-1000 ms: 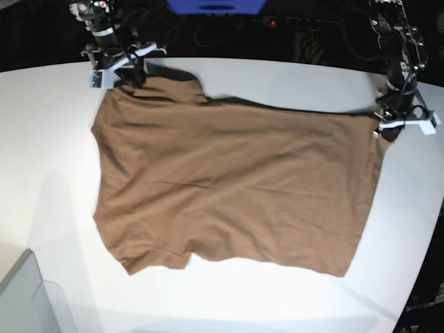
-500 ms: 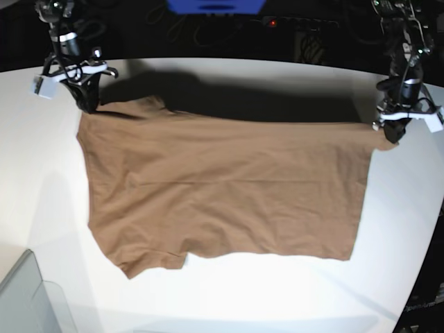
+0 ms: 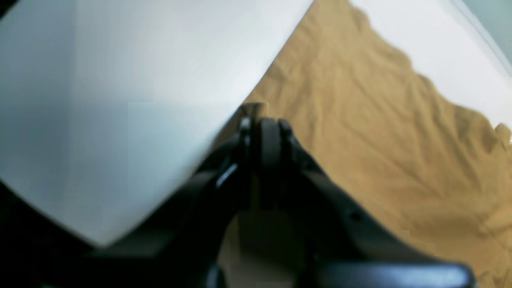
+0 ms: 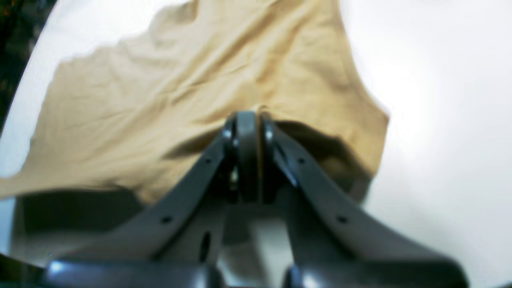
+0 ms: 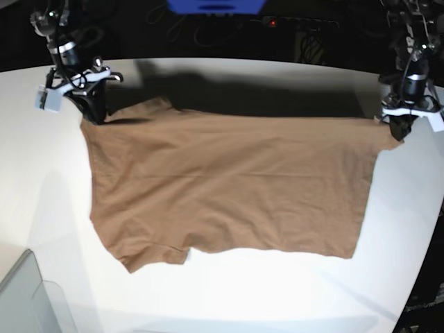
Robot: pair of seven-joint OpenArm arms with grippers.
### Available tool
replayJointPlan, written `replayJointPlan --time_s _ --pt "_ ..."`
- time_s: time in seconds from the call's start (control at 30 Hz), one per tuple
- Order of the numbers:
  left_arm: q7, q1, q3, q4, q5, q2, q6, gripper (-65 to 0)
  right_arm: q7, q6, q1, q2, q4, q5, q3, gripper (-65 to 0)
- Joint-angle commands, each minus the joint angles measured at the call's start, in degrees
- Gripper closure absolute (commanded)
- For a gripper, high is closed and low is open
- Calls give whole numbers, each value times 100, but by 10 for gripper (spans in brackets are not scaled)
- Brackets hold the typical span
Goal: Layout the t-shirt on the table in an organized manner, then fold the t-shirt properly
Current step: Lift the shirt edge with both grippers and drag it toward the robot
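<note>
The brown t-shirt point(image 5: 229, 184) hangs stretched between my two grippers, its far edge lifted and its near part on the white table point(image 5: 229, 298). My right gripper point(image 5: 94, 114) is shut on the shirt's far left corner, seen close in the right wrist view point(image 4: 248, 118) with cloth point(image 4: 160, 100) beyond it. My left gripper point(image 5: 401, 133) is shut on the far right corner, seen in the left wrist view point(image 3: 262, 122) with cloth point(image 3: 380, 132) spreading away. One sleeve point(image 5: 149, 257) lies at the near left.
A grey translucent bin corner point(image 5: 28, 298) sits at the near left. The table's curved edge point(image 5: 430, 229) runs close by on the right. Dark equipment and cables point(image 5: 270, 24) lie beyond the far edge.
Both grippers have pulled the shirt's far edge taut and raised it. The right gripper swung outward to the left, then slightly back; the left gripper moved a little right and up.
</note>
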Motion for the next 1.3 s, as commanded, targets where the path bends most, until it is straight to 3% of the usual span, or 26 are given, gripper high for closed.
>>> replayJointPlan --time_s 0.0,0.3,0.5,0.67,0.93,1.27 --pt "-148 -108 -28 122 85 -68 -42 -1 16 36 119 73 68 75 41 0" --pt "-148 -1093 746 -273 1474 -86 -42 -1 -907 36 1306 539 -415 66 23 0" --pt "-148 -1858 1255 -880 2397 -86 -42 -1 -1180 27 1930 838 -943 66 -214 0" --pt "-148 -2271 1387 -1187 2898 -86 -51 -1 -1162 27 2220 855 -1365 66 -434 0" --pt "-148 -2543 1379 -1882 3004 -86 -51 -1 -1118 27 2651 1119 -2050 66 -830 0" --pt "-148 -2860 1352 -2550 3013 -95 -51 -3 -1118 27 2994 1136 -2516 66 -865 0"
